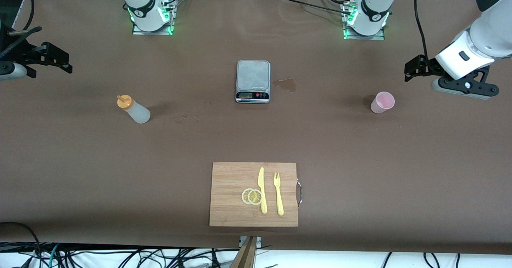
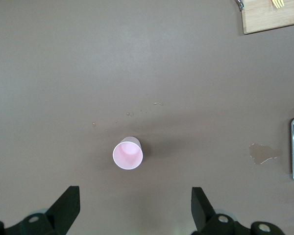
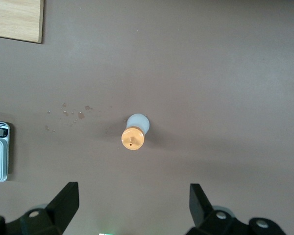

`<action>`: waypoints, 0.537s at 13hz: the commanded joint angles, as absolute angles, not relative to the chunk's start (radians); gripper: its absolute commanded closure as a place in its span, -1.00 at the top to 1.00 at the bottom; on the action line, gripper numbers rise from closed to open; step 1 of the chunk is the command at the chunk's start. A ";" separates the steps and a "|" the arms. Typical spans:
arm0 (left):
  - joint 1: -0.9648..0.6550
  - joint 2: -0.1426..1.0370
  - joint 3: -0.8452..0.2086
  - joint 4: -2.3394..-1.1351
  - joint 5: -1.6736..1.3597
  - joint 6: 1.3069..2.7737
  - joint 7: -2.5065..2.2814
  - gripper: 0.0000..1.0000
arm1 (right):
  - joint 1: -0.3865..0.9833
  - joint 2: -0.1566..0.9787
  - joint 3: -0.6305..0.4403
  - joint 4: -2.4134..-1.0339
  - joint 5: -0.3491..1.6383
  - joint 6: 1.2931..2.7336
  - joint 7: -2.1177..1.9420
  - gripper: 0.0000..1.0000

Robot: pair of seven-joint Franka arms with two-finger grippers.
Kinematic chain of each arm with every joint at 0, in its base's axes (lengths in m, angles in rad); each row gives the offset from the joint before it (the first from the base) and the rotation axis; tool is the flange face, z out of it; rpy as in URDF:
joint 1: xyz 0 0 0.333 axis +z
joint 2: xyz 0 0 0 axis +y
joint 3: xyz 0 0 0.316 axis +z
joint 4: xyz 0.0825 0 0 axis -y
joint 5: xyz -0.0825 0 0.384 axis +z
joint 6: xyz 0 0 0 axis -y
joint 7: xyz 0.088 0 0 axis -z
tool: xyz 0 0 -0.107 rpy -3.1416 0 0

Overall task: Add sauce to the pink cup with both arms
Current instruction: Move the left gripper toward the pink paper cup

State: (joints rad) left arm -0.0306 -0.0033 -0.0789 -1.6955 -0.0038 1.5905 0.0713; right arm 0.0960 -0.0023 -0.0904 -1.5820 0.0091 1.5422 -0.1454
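Note:
The sauce bottle (image 1: 134, 109), whitish with an orange cap, stands on the brown table toward the right arm's end; the right wrist view shows the sauce bottle (image 3: 134, 132) from above. The pink cup (image 1: 383, 102) stands upright toward the left arm's end, and in the left wrist view the pink cup (image 2: 128, 153) looks empty. My left gripper (image 1: 413, 69) hangs open in the air beside the cup, at the table's end; its jaws (image 2: 135, 205) hold nothing. My right gripper (image 1: 59, 59) is also open and empty (image 3: 134, 203), raised near the bottle at the table's other end.
A grey kitchen scale (image 1: 253, 81) sits mid-table with a small wet stain (image 1: 286, 85) beside it. Nearer the front camera lies a wooden cutting board (image 1: 230, 180) carrying a yellow knife (image 1: 262, 190), a yellow fork (image 1: 278, 193) and two lemon slices (image 1: 252, 196).

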 commanded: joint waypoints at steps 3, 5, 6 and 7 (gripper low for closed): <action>-0.028 0.000 -0.081 -1.677 0.003 1.569 0.066 1.00 | 0.103 0.000 -0.089 -1.572 0.012 1.525 -0.163 1.00; -0.028 0.000 -0.081 -1.677 0.003 1.569 0.064 1.00 | 0.103 -0.003 -0.087 -1.572 0.011 1.490 -0.166 1.00; -0.028 0.002 -0.081 -1.677 0.003 1.569 0.064 1.00 | 0.103 -0.006 -0.086 -1.572 0.011 1.488 -0.172 1.00; -0.026 0.002 -0.081 -1.677 0.005 1.569 0.067 1.00 | 0.103 -0.009 -0.087 -1.572 0.011 1.488 -0.184 1.00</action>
